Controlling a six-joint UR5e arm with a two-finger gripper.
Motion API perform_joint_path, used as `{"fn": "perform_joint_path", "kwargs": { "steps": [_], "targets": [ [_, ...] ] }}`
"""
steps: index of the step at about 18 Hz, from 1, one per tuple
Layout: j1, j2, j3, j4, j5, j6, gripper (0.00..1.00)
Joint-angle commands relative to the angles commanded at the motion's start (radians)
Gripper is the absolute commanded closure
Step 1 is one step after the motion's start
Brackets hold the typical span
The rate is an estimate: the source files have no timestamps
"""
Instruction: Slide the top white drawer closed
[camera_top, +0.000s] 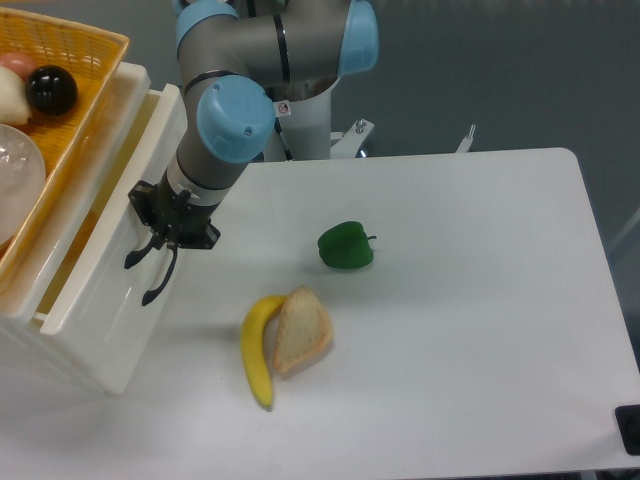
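— Where are we standing with the drawer (110, 290)?

— It is sitting at the surface's (460, 330) left edge, partly out of the cabinet, under the basket (60, 150). We are pressing our pincer (150, 268) against its front. Whether the pincer is open or closed, we cannot tell; nothing seems gripped.

— How are we judging its handling?

— Glossy, stiff plastic, probably light and slippery. We are thinking a flat push on the front panel suits better than a grasp.

— Anything in the way?

— The banana (257, 345), bread (301, 331) and pepper (346, 246) are lying well clear, mid-surface.
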Motion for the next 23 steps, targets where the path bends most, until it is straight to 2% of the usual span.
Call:
{"fn": "perform_joint_path", "kwargs": {
  "steps": [13,15,17,21,23],
  "targets": [
    [-0.015,-0.008,-0.003,0.005,0.0,-0.015,0.89],
    [-0.009,-0.009,-0.002,0.006,0.002,-0.014,0.82],
    [0.008,-0.008,0.0,0.006,0.008,-0.008,0.63],
    [0.083,-0.009,0.011,0.015,0.023,0.0,0.51],
    [0.126,-0.009,0.023,0.031,0.034,0.009,0.41]
  ]
}}
